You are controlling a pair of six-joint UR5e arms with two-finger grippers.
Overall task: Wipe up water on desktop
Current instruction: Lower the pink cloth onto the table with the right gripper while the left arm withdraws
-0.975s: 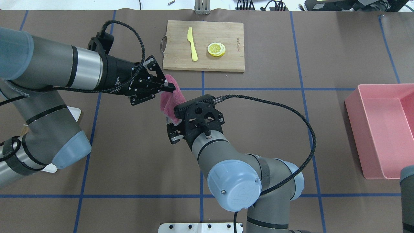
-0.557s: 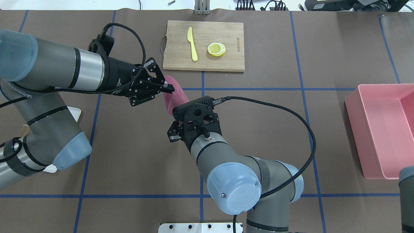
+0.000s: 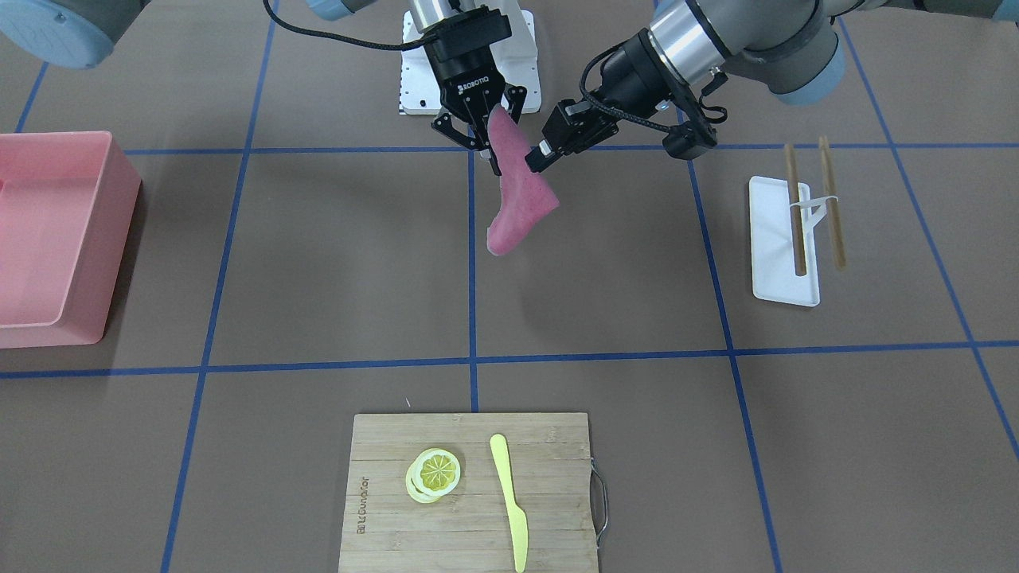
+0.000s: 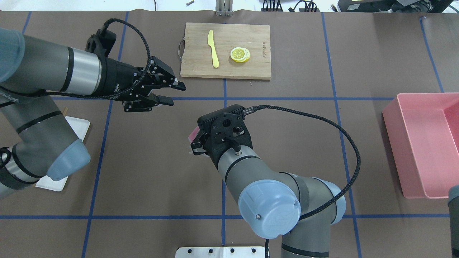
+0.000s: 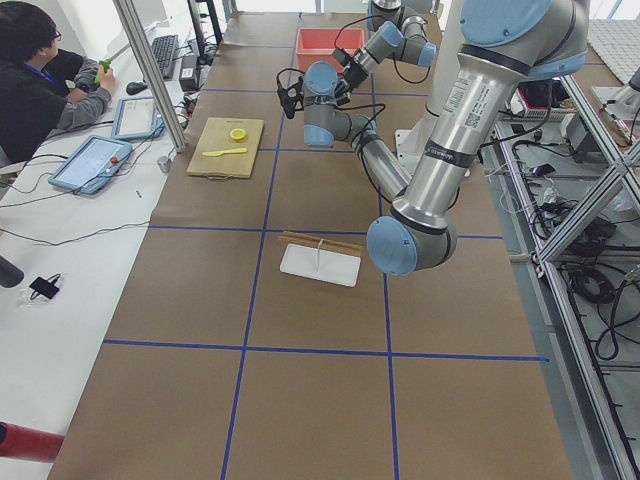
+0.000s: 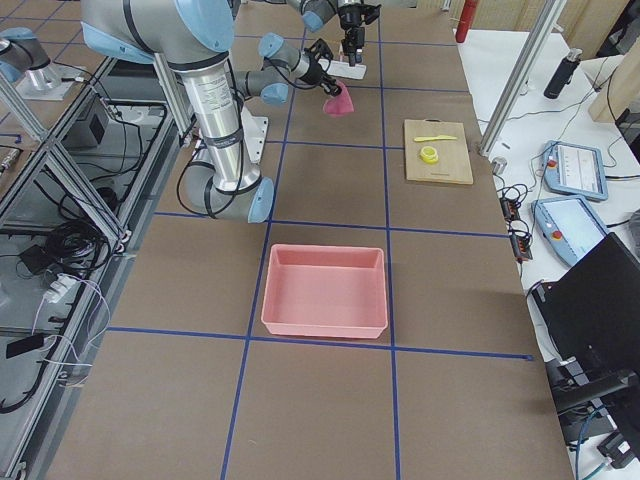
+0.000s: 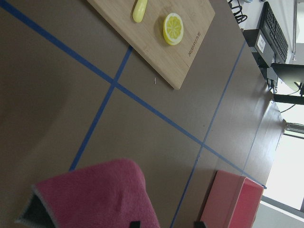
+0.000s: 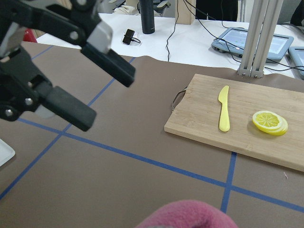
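Observation:
The brown desktop [image 4: 143,172] with its blue tape grid shows no water that I can make out. My right gripper [image 3: 486,142] points down and is shut on the top of a pink cloth [image 3: 517,207], which hangs from it above the desktop. In the overhead view only a sliver of the cloth [image 4: 194,134] shows beside the right wrist. My left gripper [image 4: 177,94] is open and empty, to the left of the cloth and apart from it. Its two open fingers [image 8: 109,59] show in the right wrist view. The cloth [image 7: 95,194] also shows in the left wrist view.
A bamboo cutting board [image 4: 251,68] at the far middle carries a yellow knife [image 4: 213,48] and lemon slices [image 4: 240,54]. A pink bin [image 4: 394,143] stands at the right. A white tray [image 3: 776,247] with chopsticks [image 3: 832,203] lies by the left arm.
My left gripper has opened, let go of the cloth and drawn back to the left. My right gripper has closed on the cloth and stayed roughly in place.

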